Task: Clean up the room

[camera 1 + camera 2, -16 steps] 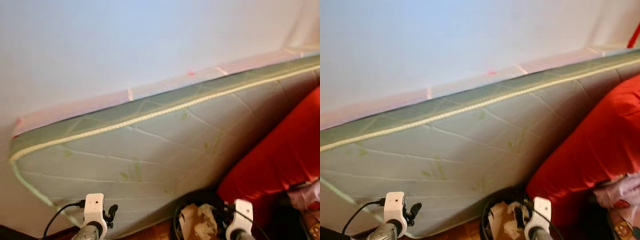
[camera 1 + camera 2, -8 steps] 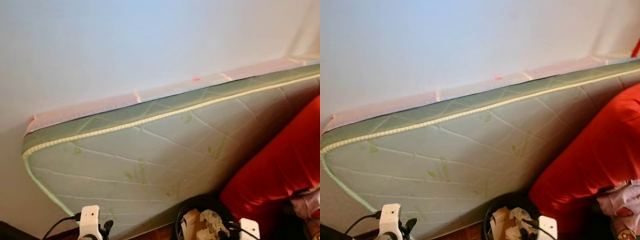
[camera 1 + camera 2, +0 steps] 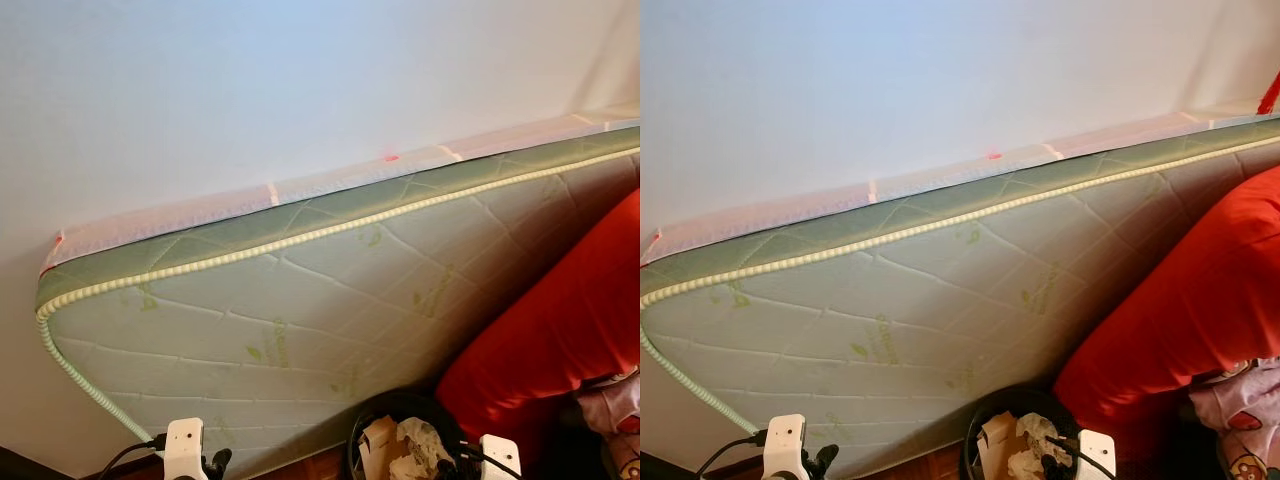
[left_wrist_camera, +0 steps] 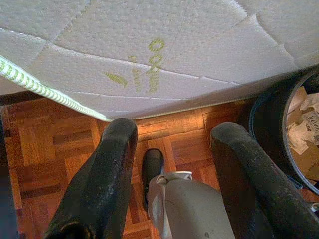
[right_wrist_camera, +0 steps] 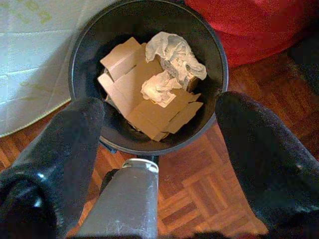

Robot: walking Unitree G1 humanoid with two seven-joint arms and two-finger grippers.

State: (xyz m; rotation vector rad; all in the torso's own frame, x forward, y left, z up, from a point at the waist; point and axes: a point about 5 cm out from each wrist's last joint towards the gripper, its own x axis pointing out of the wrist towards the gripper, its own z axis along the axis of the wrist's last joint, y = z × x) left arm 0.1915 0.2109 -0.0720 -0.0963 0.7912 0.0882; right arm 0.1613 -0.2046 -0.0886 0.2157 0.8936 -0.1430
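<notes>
A black trash bin (image 5: 82, 64) stands on the floor against the mattress, also seen from the head camera as the bin (image 3: 375, 415). Inside it lie folded cardboard pieces (image 5: 144, 102) and crumpled paper (image 5: 172, 50). My right gripper (image 5: 159, 107) hangs above the bin's near side, open, with nothing between its fingers. My left gripper (image 4: 174, 130) hangs open and empty over the parquet floor (image 4: 50, 144), close to the mattress's lower edge. Both wrists (image 3: 185, 445) sit low in the head views.
A pale green quilted mattress (image 3: 300, 310) leans on its long edge against the white wall (image 3: 250, 90). A big red cushion (image 3: 560, 330) rests right of the bin, with pink patterned cloth (image 3: 612, 400) beside it. My own leg (image 4: 192, 209) is below the grippers.
The whole picture has shifted, so the camera has moved; the mattress corner now sits further right and both wrists lower in the picture. Nothing was taken hold of or let go.
</notes>
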